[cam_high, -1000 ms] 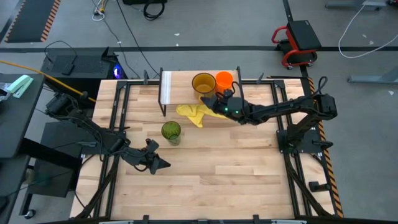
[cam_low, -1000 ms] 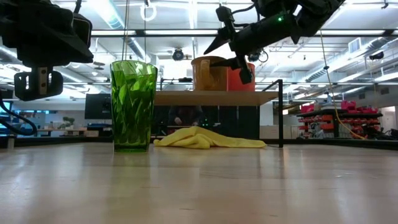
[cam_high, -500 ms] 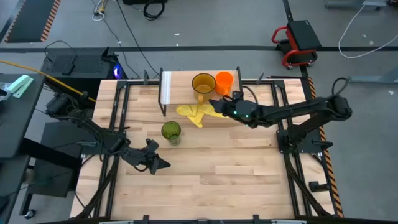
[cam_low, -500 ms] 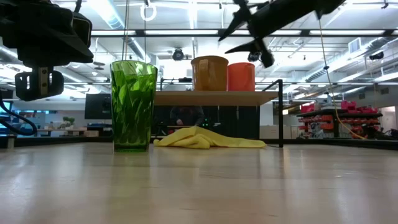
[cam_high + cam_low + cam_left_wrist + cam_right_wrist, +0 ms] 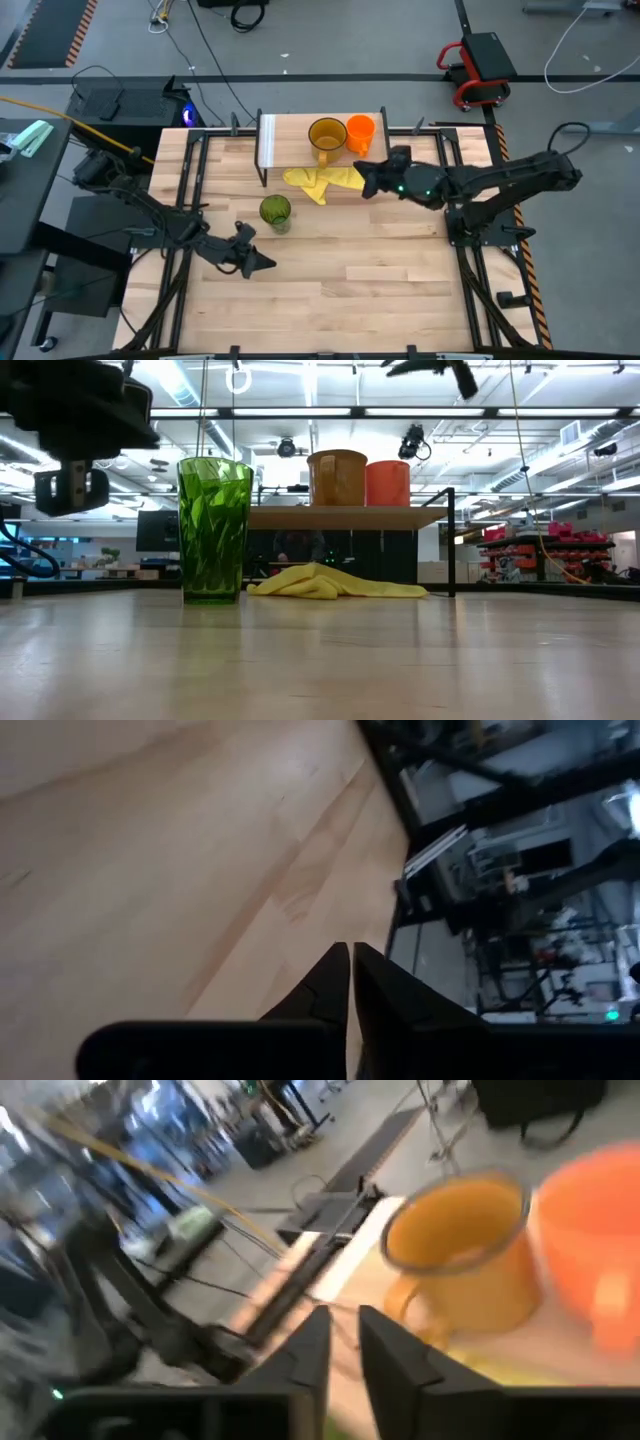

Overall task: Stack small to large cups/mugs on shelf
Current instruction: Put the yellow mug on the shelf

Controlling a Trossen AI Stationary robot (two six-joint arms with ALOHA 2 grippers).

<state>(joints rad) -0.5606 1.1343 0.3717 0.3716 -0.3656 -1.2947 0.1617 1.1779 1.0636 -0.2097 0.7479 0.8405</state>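
On the shelf [image 5: 295, 135] at the table's far side, the amber-yellow mug [image 5: 327, 133] and the orange mug [image 5: 361, 130] stand side by side on their bases; the low view shows both, amber [image 5: 336, 478] and orange [image 5: 388, 483]. The green tumbler [image 5: 275, 211] stands upright on the table, near and left of the shelf. My right gripper [image 5: 360, 178] hangs high above the table, in front of the shelf. Its fingers [image 5: 343, 1320] stand a narrow gap apart with nothing between them. My left gripper [image 5: 268, 265] is shut and holds nothing, near the tumbler.
A crumpled yellow cloth [image 5: 320, 182] lies on the table under and in front of the shelf. The shelf's black legs [image 5: 451, 540] stand on the tabletop. Bare wooden table [image 5: 380, 280] stretches over the near half. Black frame rails run along both table sides.
My right gripper has drawn back from the amber-yellow mug on the shelf. It has risen and gone toward the table's right edge, rolling its wrist as it went. Both mugs stay where they stood on the shelf.
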